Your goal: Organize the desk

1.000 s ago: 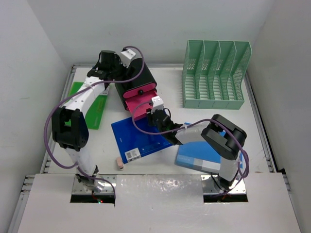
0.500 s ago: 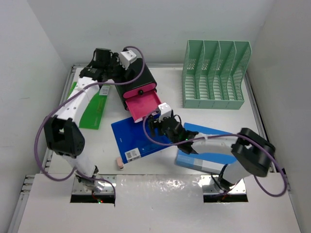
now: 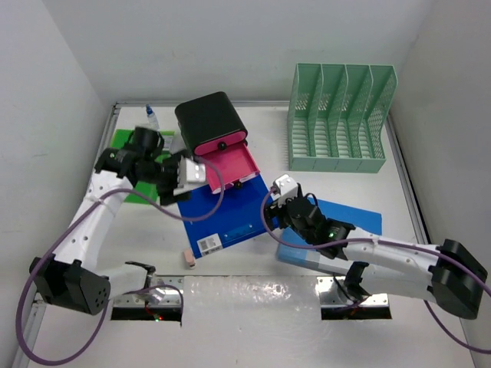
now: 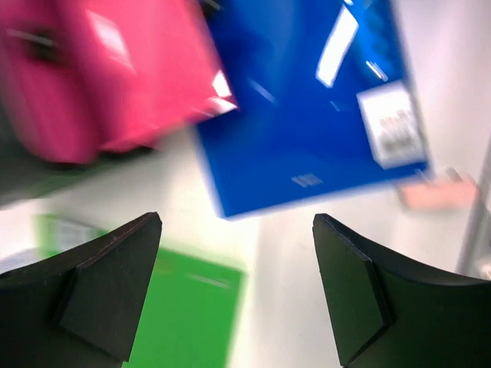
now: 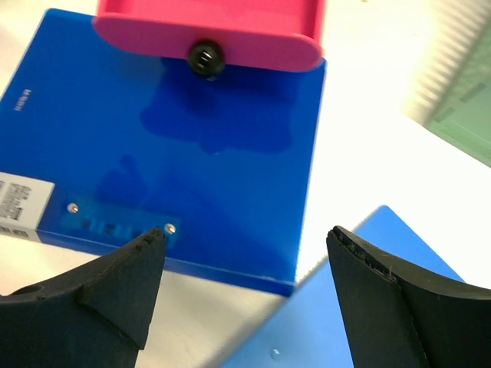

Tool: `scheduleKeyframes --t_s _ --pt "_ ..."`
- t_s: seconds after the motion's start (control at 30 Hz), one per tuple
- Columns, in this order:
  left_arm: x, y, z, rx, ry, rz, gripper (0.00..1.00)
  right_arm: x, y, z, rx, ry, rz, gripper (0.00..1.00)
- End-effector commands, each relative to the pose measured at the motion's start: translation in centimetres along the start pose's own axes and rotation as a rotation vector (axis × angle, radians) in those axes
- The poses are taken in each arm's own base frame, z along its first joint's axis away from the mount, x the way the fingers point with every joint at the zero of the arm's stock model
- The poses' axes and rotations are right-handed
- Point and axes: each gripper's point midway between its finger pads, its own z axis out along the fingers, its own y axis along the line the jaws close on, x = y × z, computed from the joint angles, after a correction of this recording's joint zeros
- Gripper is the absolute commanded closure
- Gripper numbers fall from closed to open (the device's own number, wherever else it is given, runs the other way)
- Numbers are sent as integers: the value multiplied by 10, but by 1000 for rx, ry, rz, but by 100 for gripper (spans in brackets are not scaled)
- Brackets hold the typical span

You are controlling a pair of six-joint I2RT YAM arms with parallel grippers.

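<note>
hovering with its two black fingers spread wide and nothing between them, the left gripper [image 4: 238,295] hangs just off the far left corner of the dark blue folder [image 3: 219,218]; its wrist view is blurred. the right gripper [image 5: 245,295] is likewise splayed and empty, poised above the right edge of the dark blue folder. at the far edge of the dark blue folder a pink drawer [image 3: 230,165] stands pulled out of a black drawer box [image 3: 209,119], and the drawer's front, with a small black knob [image 5: 205,56], overhangs that edge. left of the dark blue folder lies a green folder [image 3: 121,141], partly hidden by the left arm. to the right of the dark blue folder, meeting its right corner, rests a light blue folder [image 3: 360,218]. a white barcode label [image 3: 209,244] sits on the near corner of the dark blue folder, and just off that corner, toward the near left, lies a small pale pink block [image 3: 187,258]. well beyond the dark blue folder to the far right stands a green slotted file rack [image 3: 337,115], upright. the desk [image 3: 383,192], a flat white tabletop, lies beneath the dark blue folder and all the rest, with a shiny foil-like strip [image 3: 253,295] along the edge nearest the arm bases.
</note>
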Motion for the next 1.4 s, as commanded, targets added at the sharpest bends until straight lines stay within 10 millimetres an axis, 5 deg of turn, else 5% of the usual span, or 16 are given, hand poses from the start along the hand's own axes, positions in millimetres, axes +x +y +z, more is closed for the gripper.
scheduleKeyframes --t_s 0.0,0.27,0.5,0.67,0.83,0.97,1.07,1.23,1.37 --pt "23 -31 5 78 42 183 22 3 -12 -8 53 -1 2 18" --pt "71 -117 46 419 8 354 21 14 -23 -10 106 16 -4 18" --pt "82 -173 82 614 6 429 20 13 -17 -2 92 45 -24 18" --pt "78 -177 97 607 -56 429 27 15 -17 0 96 48 -17 17" --pt "99 -200 113 668 -28 428 38 19 -26 -3 142 58 -31 17" --pt "103 -204 114 668 -17 405 58 17 -32 -4 170 53 -44 17" --pt "100 -206 110 677 -23 385 97 13 -33 -4 181 49 -47 17" --pt "87 -198 100 649 -36 382 100 11 -33 -4 184 51 -50 17" --pt "40 -174 81 611 -115 358 100 13 -31 -3 171 56 -45 17"
